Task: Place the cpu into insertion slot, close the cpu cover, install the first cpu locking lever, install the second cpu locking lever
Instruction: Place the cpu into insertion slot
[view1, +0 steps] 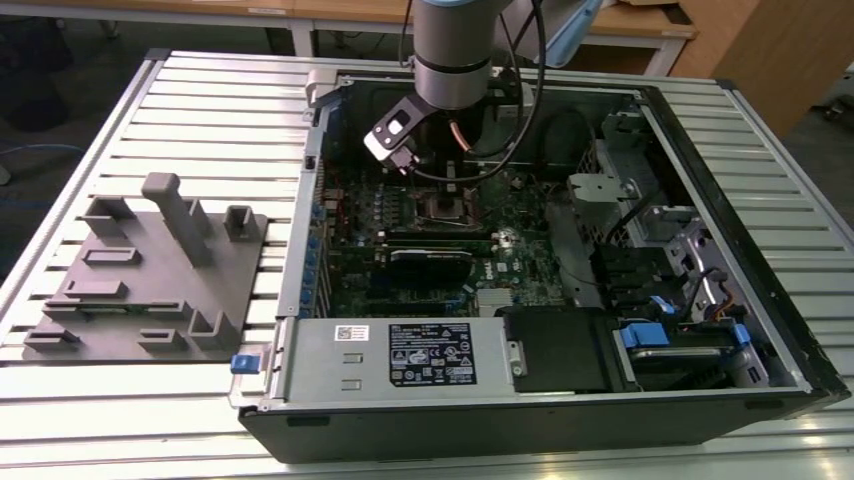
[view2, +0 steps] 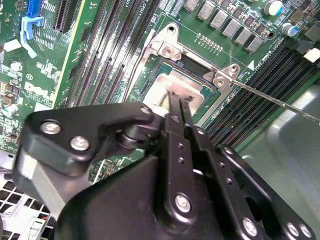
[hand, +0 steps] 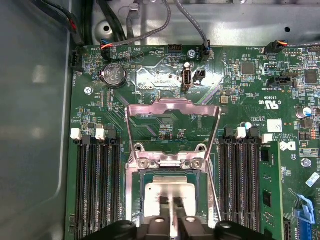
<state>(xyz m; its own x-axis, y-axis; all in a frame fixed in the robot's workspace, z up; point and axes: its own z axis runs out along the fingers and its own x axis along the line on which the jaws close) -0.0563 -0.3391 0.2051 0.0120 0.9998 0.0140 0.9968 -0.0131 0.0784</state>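
The cpu (hand: 172, 192) is a silvery square lying flat inside the insertion slot (hand: 137, 200) on the green motherboard; it also shows in the second wrist view (view2: 187, 85). My gripper (view2: 179, 98) stands right over the chip with its two thin fingers (view2: 175, 120) slightly apart, tips at or just above the metal top. The cpu cover (hand: 172, 103) is swung up and open behind the slot, its window showing the board. A thin wire locking lever (view2: 280, 102) sticks out unlatched beside the socket. In the exterior view the gripper (view1: 447, 185) hangs over the slot (view1: 441, 208).
The open computer case (view1: 747, 390) lies on a slatted table. Long black memory slots (hand: 97, 185) flank the socket on both sides. A grey fixture plate (view1: 147, 280) sits at the exterior view's left. Cables (view1: 514, 130) hang near the arm.
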